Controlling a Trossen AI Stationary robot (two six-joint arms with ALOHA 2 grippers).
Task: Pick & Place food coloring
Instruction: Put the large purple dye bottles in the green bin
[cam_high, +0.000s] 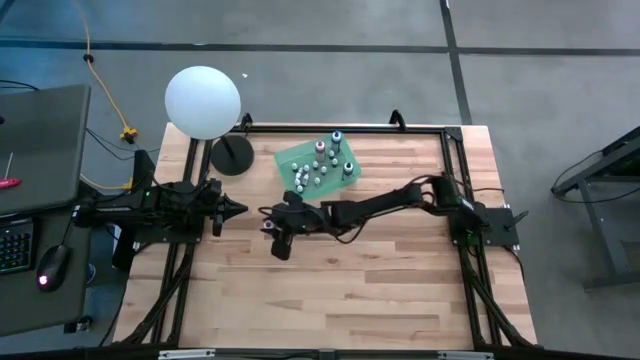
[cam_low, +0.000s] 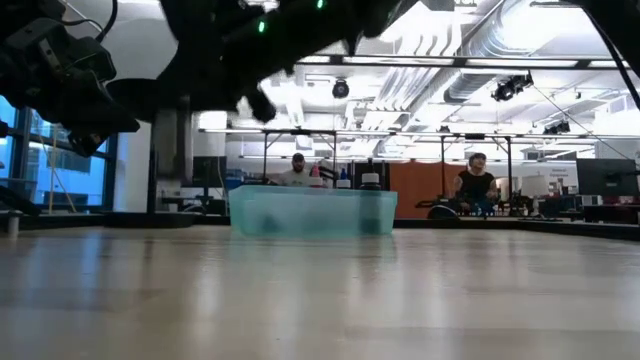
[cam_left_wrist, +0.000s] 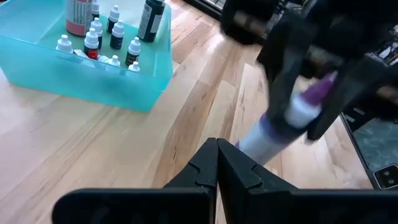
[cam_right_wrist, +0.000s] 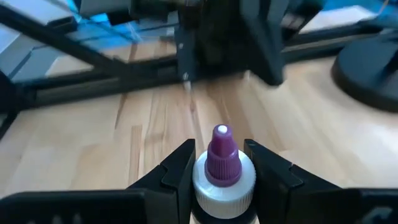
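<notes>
Purple-tipped bottle (cam_right_wrist: 222, 171) sits clamped in my right gripper (cam_right_wrist: 221, 167), which overhead hides, at seven o'clock from the tray (cam_high: 290, 158); left gripper (cam_left_wrist: 216, 163) closed.

A white globe lamp (cam_high: 203, 101) stands beside the teal bin (cam_high: 347, 182).

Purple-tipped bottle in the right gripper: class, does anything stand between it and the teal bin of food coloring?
Nothing visible does. The right gripper holds the purple-tipped bottle above bare wood, and the table stretch toward the teal bin looks clear. The left gripper sits off to the side.
</notes>
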